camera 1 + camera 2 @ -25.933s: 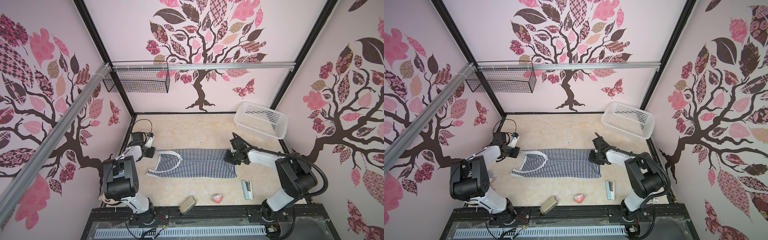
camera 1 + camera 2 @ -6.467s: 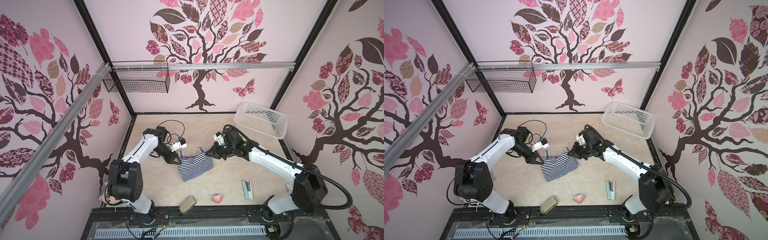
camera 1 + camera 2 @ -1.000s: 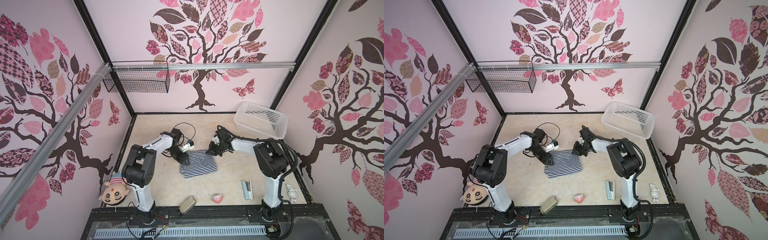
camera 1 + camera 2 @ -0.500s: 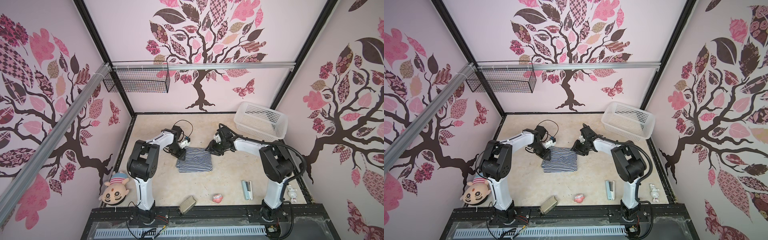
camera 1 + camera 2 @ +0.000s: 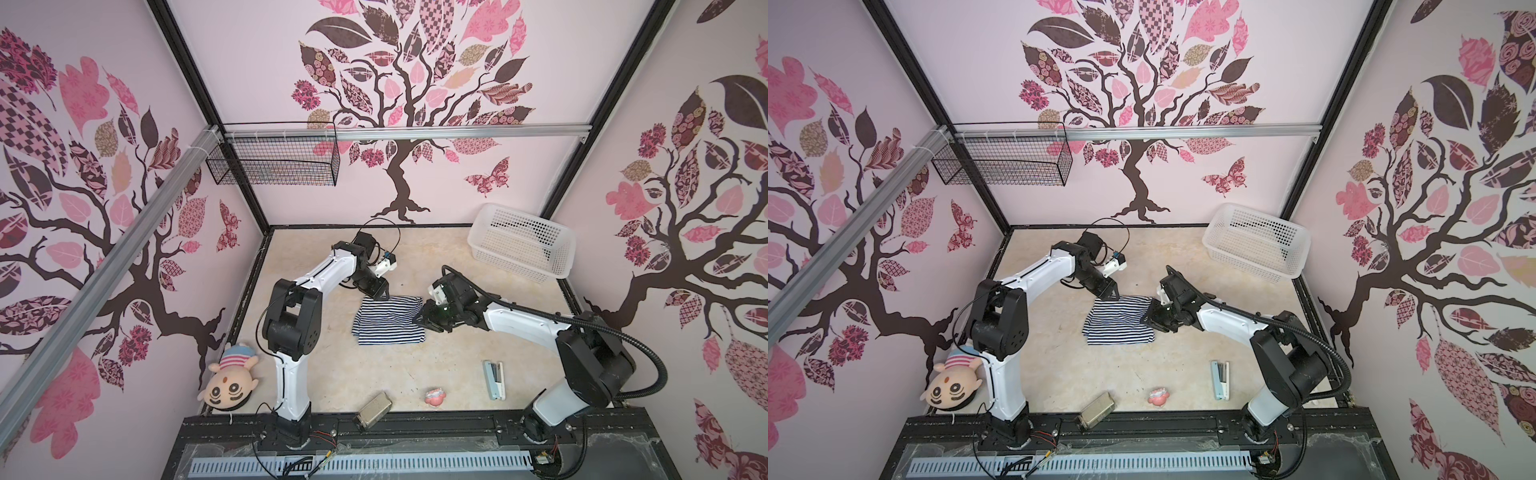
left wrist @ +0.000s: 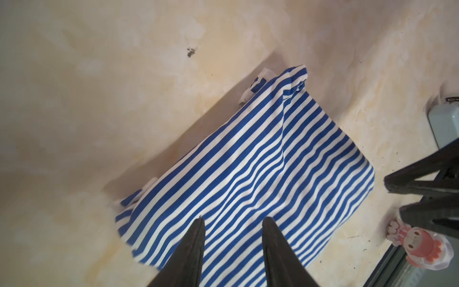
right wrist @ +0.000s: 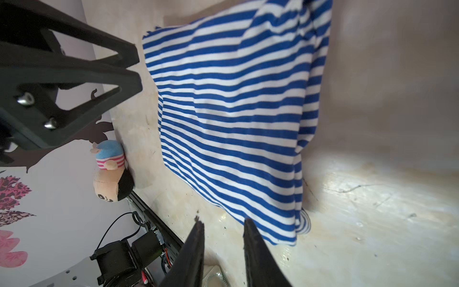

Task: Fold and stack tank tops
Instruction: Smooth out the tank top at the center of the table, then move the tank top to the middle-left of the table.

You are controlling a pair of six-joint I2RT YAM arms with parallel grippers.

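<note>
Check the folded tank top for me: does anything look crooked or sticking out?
Yes. The tank top is folded unevenly: in both top views its upper layer sits skewed over the lower one, a ridge runs across it, and white strap trim pokes out from one edge.

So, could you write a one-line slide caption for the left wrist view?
Left gripper, jaws apart, over the folded striped tank top lying on the beige table.
</note>
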